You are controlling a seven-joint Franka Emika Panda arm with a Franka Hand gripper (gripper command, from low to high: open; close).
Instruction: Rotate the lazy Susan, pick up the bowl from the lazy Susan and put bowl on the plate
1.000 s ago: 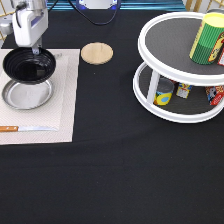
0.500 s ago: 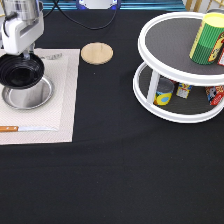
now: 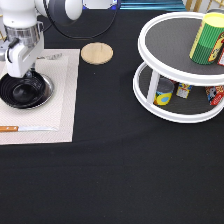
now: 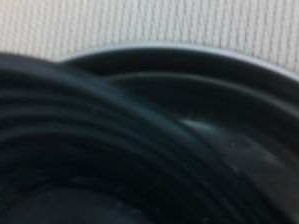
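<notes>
The glossy black bowl [image 3: 22, 92] sits in the silver plate [image 3: 50, 86] at the exterior view's left, covering all but a sliver of the plate's rim. My gripper [image 3: 26, 76] stands upright over the bowl's far rim and is shut on it. In the wrist view the ridged black bowl [image 4: 93, 150] fills most of the picture, with the plate's silver rim [image 4: 206, 50] curving behind it. The white two-tier lazy Susan [image 3: 142, 37] stands at the exterior view's right, with no bowl on it.
The plate lies on a pale placemat [image 3: 60, 110], with a knife [image 3: 27, 129] along its near edge. A round wooden coaster [image 3: 97, 53] lies beside the mat. A yellow-green can [image 3: 209, 39] stands on the turntable's top tier and several cans [image 3: 163, 92] on the lower tier.
My gripper has carried the bowl toward the exterior view's bottom and lowered it onto the silver plate, which now shows only as a thin rim.
</notes>
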